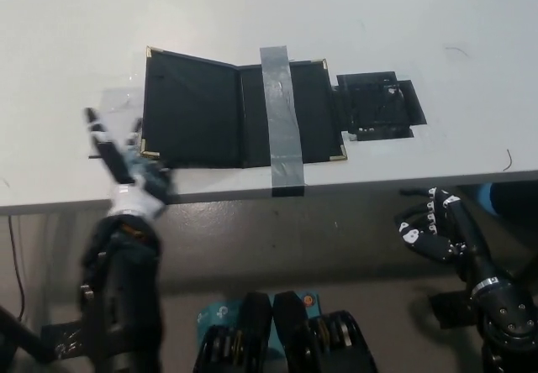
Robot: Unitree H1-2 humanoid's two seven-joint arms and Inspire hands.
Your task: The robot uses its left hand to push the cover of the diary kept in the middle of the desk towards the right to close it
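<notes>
Left hand [128, 161] sits at the desk's [67, 45] near edge, and we see it blurred, so we cannot tell how its fingers are set. Just to its right, touching or nearly touching it, lies the lower left corner of the diary [239, 118], which is open and flat on the desk. We make out the left cover [189, 108] spread beside the hand, the spine further right, and a grey tape strip [282, 117] running across the right half down over the desk edge. Beyond the diary's right side lies a small black flap [378, 106]. Our right hand [433, 230] rests well apart, below the desk edge on the far right, with fingers curled loosely and holding nothing.
</notes>
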